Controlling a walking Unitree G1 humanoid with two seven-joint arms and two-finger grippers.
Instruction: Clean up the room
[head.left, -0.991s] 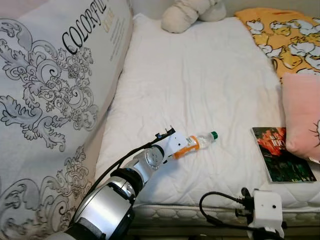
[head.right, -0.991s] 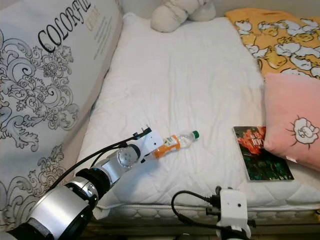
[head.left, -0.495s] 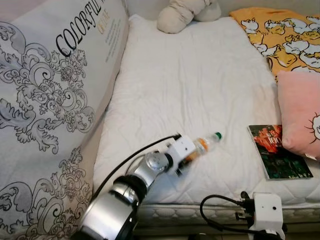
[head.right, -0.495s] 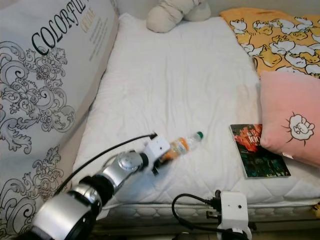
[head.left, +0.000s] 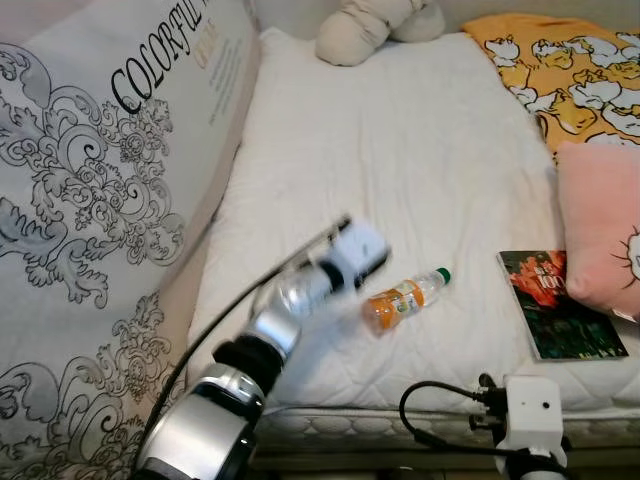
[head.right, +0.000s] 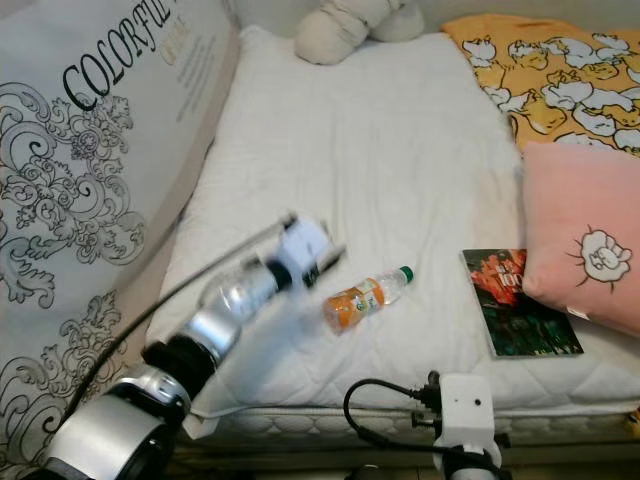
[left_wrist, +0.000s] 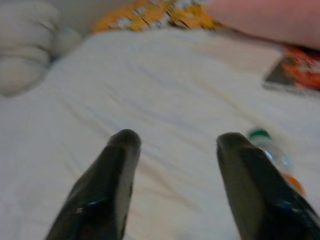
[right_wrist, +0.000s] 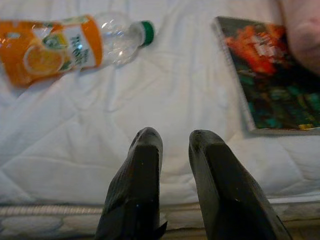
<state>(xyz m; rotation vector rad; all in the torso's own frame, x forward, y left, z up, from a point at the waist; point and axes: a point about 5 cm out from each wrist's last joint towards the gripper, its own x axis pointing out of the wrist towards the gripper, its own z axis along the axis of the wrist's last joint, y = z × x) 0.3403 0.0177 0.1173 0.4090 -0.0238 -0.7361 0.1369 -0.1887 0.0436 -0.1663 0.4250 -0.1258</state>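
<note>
Bottle: an orange-labelled juice bottle with a green cap lies on its side on the white mattress, near the near edge, cap pointing right and far.
Left gripper: the left gripper hovers above the mattress just left of the bottle, fingers spread wide and holding nothing; in the eye views the arm is motion-blurred, so its fingertips are hard to make out there.
Right gripper: the right gripper sits low at the near edge of the mattress, fingers close together with a narrow gap, nothing between them; in the eye views its fingers are hidden below the white wrist housing.
Book: a dark book with a red cover picture lies right of the bottle, its far right corner tucked under the pink pillow.
Yellow blanket: the yellow blanket, far right, is cut off by the frame edge.
Plush toy: the beige plush toy, at the far end, is cut off at the top.
Patterned mattress: the tall patterned mattress on the left has lettering, partly cut off.
</note>
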